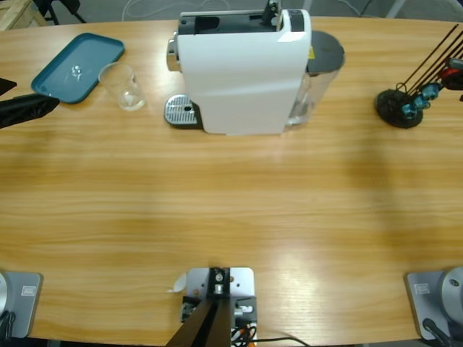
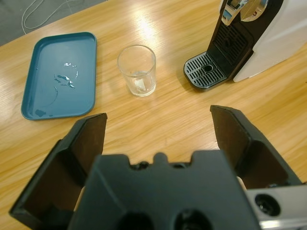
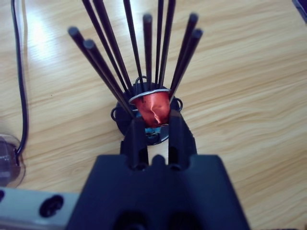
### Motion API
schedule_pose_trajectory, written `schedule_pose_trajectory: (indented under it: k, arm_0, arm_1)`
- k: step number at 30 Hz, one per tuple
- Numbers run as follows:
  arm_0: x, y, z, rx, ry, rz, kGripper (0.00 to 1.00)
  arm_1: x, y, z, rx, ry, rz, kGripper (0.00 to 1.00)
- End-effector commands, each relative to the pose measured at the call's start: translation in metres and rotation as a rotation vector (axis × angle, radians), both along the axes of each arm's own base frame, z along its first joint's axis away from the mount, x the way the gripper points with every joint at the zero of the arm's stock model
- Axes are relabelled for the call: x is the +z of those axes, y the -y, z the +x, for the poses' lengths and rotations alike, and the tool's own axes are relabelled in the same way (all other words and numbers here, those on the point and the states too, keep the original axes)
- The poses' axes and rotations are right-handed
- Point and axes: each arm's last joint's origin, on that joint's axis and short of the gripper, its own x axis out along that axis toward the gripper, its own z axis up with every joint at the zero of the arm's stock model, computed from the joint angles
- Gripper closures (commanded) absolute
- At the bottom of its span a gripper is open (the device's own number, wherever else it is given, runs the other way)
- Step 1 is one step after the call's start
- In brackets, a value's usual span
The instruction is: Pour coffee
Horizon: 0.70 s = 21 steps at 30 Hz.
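A clear glass tumbler (image 2: pixel 137 70) stands upright on the table between the teal tray (image 2: pixel 33 103) and the white coffee machine (image 1: pixel 242 72); its base looks clear, and the coffee is out of view. My left gripper (image 2: pixel 158 115) is open, a short way back from the tumbler and pointing at it; in the high view it enters at the left edge (image 1: pixel 29 108). My right gripper (image 3: pixel 156 120) is at the black rod rack (image 3: pixel 144 52), its jaws closed on the narrow end of a red capsule (image 3: pixel 154 106) in the rack.
The machine's metal drip grille (image 2: pixel 205 72) juts toward the tumbler (image 1: pixel 126 87). A few water drops lie on the tray (image 1: pixel 101 50). The capsule rack (image 1: pixel 398 108) stands at the far right with blue capsules (image 1: pixel 427 94). A black cable (image 3: pixel 21 72) runs beside the rack.
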Motion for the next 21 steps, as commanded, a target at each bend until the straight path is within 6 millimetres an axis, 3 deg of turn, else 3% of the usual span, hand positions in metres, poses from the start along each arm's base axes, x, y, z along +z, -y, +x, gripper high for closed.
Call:
schedule_pose_trajectory:
  k: [1,6,10,12,16,18,21]
  arm_0:
    - [-0.01,-0.001,-0.004,-0.026,-0.013,0.016,0.069]
    - [-0.01,0.0,-0.004,-0.036,-0.018,0.011,0.069]
    - [-0.01,0.001,-0.005,-0.056,-0.027,-0.001,0.069]
    - [-0.009,0.001,-0.005,-0.066,-0.027,-0.008,0.069]
    - [-0.008,0.003,-0.006,-0.104,-0.038,-0.029,0.069]
    - [-0.007,0.004,-0.006,-0.118,-0.041,-0.039,0.069]
    - [-0.004,0.004,-0.007,-0.122,-0.033,-0.048,0.069]
  arm_1:
    - [0.063,0.002,-0.015,0.011,0.078,-0.018,1.0]
    - [0.117,0.0,-0.022,0.026,0.126,-0.007,1.0]
    - [0.148,-0.007,-0.035,0.125,0.142,-0.029,1.0]
    - [0.156,-0.024,-0.043,0.361,0.14,-0.083,1.0]
    - [0.152,-0.084,-0.083,1.187,0.181,-0.313,1.0]
    - [0.154,-0.099,-0.098,1.391,0.16,-0.31,1.0]
    - [0.162,-0.112,-0.111,1.563,0.148,-0.27,1.0]
